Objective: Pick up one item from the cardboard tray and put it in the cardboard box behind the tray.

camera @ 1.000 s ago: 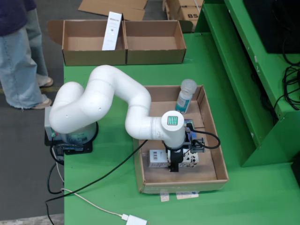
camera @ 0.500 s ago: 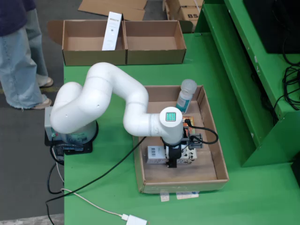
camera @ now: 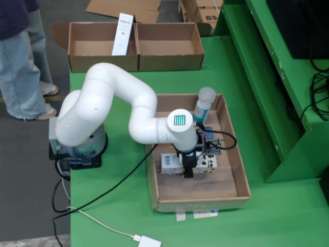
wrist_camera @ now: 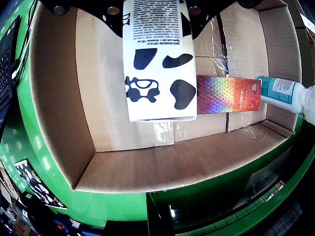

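A cow-print carton (wrist_camera: 157,73) hangs from the top edge of the wrist view, in front of the tray floor, and overlaps a shiny red holographic box (wrist_camera: 229,94). In the overhead view my gripper (camera: 188,165) is closed across this carton (camera: 169,163) over the middle of the cardboard tray (camera: 236,170). A clear bottle with a teal label (camera: 204,105) leans in the tray's far corner; it also shows in the wrist view (wrist_camera: 283,93). Two open cardboard boxes (camera: 169,49) stand side by side behind the tray.
A slim white box (camera: 123,33) stands in the left cardboard box (camera: 103,49). A person (camera: 20,56) stands at the far left. Cables (camera: 103,195) run across the green table in front of the arm's base. A raised green shelf (camera: 267,77) borders the right side.
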Action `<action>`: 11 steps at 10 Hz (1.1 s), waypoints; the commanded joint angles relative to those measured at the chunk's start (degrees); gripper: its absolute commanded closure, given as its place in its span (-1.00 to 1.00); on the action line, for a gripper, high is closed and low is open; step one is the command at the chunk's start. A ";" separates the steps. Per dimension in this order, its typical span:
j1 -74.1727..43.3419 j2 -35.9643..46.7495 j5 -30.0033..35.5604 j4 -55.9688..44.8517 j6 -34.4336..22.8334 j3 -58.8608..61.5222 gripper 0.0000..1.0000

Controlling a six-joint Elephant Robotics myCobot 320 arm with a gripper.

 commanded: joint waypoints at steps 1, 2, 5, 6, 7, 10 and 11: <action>0.30 4.70 1.29 -0.75 0.62 3.70 1.00; 0.30 4.70 1.29 -0.75 0.62 3.70 1.00; 0.40 7.55 2.72 -5.91 0.60 8.22 1.00; 0.40 7.55 2.72 -5.91 0.60 8.22 1.00; 1.35 10.75 1.84 -16.90 1.27 17.16 1.00; 1.64 12.83 1.14 -22.77 2.26 21.90 1.00; 1.64 12.83 1.14 -22.77 2.26 21.90 1.00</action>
